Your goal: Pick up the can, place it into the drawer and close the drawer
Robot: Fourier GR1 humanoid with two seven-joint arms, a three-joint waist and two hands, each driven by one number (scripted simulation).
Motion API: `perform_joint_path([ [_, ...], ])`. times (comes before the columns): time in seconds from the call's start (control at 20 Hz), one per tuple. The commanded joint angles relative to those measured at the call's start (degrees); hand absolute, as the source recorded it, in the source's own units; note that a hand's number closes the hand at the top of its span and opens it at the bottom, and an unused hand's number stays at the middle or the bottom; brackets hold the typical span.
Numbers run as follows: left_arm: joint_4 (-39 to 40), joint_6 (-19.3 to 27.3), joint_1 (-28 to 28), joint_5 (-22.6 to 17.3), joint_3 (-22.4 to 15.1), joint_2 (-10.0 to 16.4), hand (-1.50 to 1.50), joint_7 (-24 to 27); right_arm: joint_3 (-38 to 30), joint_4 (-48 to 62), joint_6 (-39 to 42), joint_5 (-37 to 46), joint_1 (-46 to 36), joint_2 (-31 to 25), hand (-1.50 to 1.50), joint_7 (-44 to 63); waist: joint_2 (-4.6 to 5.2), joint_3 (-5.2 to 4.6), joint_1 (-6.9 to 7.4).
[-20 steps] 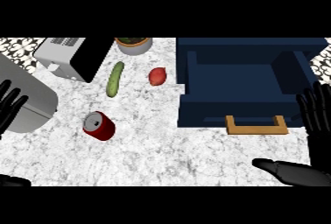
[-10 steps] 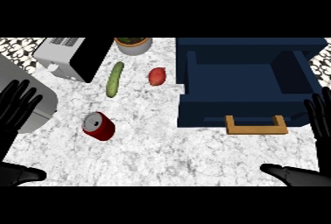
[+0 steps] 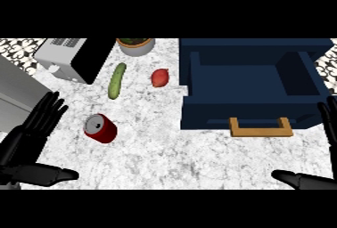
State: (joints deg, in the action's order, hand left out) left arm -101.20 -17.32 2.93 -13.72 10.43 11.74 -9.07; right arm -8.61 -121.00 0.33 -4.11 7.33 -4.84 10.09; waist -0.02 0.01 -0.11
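Left hand (image 3: pixel 27 141) has moved in from the lower left. It is open, fingers straight, near the can (image 3: pixel 100 128) but not touching; the reach looks begun. Can lies on its side on the desk (image 3: pixel 197 160), left of centre. Right hand (image 3: pixel 328 120), open, has drifted to the right edge. Drawer (image 3: pixel 250 80) gapes at upper right, with bare desk between can and drawer.

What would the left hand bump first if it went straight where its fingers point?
Probably the toaster, straight ahead of the left hand; the can sits off to the side. The hand's height above the counter is unclear.
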Motion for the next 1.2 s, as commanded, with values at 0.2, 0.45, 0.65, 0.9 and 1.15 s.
perform_joint_path([
  [0.2, 10.9, -0.6, 4.1, 9.7, -2.5, -3.6, -1.5, 14.4, -1.8, -2.9, 0.8, -1.8, -0.4, -0.7, -1.5, 3.1, -0.01, -0.03, 0.04],
  [0.45, 20.2, 2.3, -3.5, 10.6, 0.7, -2.5, -1.5, 16.3, -5.7, -2.5, 4.6, -5.3, 3.5, -1.4, -1.5, -1.1, 0.01, 0.0, -0.23],
  [0.65, 26.6, 1.9, -1.4, 13.0, 0.1, -3.1, -1.5, 23.7, -3.5, -0.2, 2.3, -1.6, -0.8, -0.5, -1.5, 1.6, 0.03, -0.02, 0.06],
  [0.9, 28.3, 2.9, -4.7, 11.7, 1.1, -2.4, -1.5, 20.1, -3.0, -7.9, 3.3, -0.9, 5.4, 1.6, -1.5, 2.7, -0.04, 0.0, -0.06],
  [1.15, 43.7, 5.1, -11.6, 15.1, 1.4, -2.1, -1.5, 28.4, -7.8, -2.6, 5.8, -4.3, 2.3, -0.9, -1.5, 0.8, 0.02, -0.01, -0.14],
])
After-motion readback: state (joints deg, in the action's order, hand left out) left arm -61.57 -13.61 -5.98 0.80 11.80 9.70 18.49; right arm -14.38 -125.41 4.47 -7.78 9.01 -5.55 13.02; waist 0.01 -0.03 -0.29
